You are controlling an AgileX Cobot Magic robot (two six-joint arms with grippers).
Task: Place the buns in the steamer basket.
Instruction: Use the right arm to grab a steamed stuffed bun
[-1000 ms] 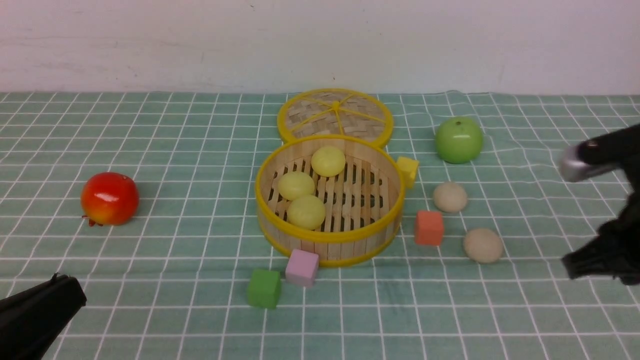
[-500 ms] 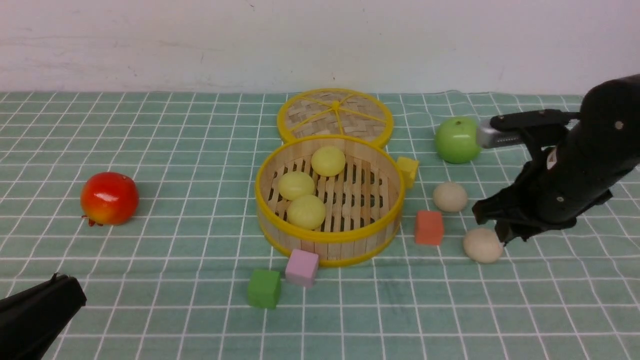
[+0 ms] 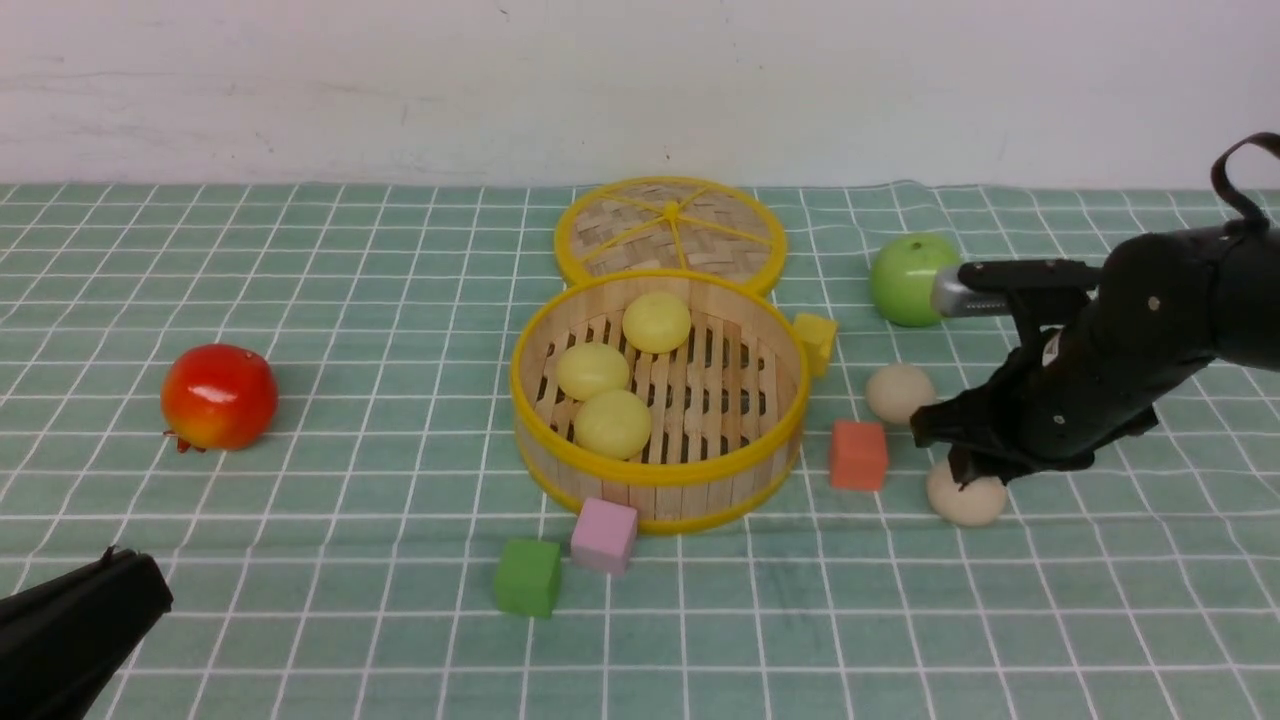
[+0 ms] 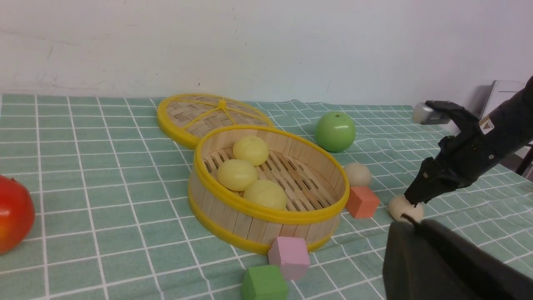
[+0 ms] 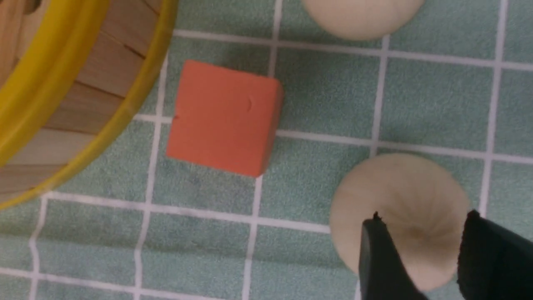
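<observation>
The steamer basket [image 3: 660, 482] stands mid-table with three pale yellow buns [image 3: 592, 370] on its slatted floor. Two beige buns lie on the cloth to its right, the far one [image 3: 900, 393] and the near one [image 3: 968, 500]. My right gripper [image 3: 957, 468] hangs open just over the near beige bun [image 5: 399, 196], its two black fingers [image 5: 377, 258] apart above the bun's top. The bun rests on the cloth. My left gripper [image 3: 110, 560] is shut and empty at the near left corner, far from the buns.
A woven lid [image 3: 670, 230] lies behind the basket. A green apple [image 3: 905, 280] sits at the back right and a red fruit [image 3: 220, 397] at the left. An orange cube [image 3: 858, 455] stands between basket and beige buns. Yellow [image 3: 815, 342], pink [image 3: 604, 535] and green [image 3: 528, 577] cubes ring the basket.
My right arm has swung in from the right edge and come down over the near beige bun, its jaws spreading wider. The left arm has stayed put.
</observation>
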